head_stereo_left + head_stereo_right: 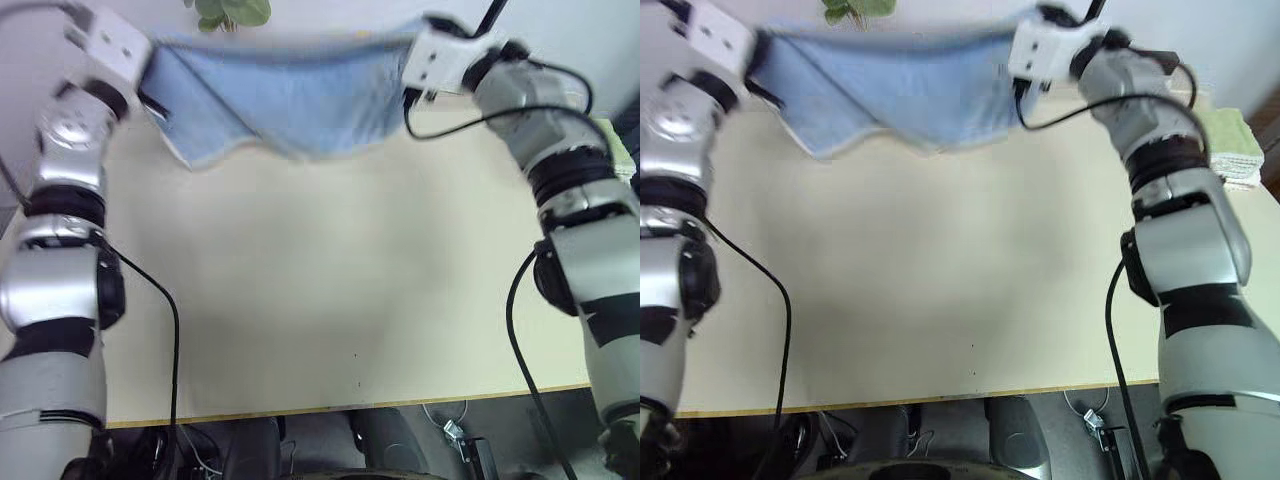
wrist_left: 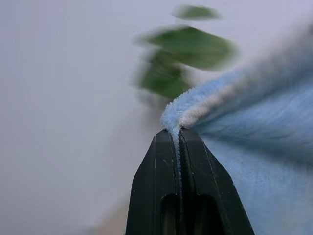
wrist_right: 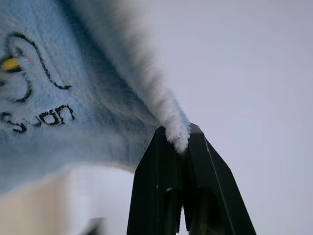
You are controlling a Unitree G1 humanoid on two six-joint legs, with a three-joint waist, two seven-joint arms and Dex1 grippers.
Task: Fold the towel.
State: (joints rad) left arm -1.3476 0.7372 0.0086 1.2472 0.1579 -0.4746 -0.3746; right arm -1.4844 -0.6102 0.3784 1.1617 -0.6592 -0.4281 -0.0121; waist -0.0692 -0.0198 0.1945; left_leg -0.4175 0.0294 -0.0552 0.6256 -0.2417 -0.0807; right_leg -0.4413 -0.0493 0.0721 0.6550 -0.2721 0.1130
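The light blue fluffy towel (image 1: 285, 100) hangs in the air over the far side of the cream table (image 1: 330, 290), stretched between both raised arms, its lower edge drooping towards the tabletop. My left gripper (image 2: 177, 133) is shut on one pale-edged corner of the towel (image 2: 254, 147). My right gripper (image 3: 177, 131) is shut on the other corner, where the towel (image 3: 63, 83) carries a small dark printed mark with lettering. In the head views the left gripper (image 1: 148, 62) and right gripper (image 1: 408, 62) sit at the towel's two top corners.
A green leafy plant (image 1: 232, 12) stands behind the table's far edge. A green folded towel (image 1: 1230, 140) lies at the table's right edge beside my right arm. Black cables hang from both arms.
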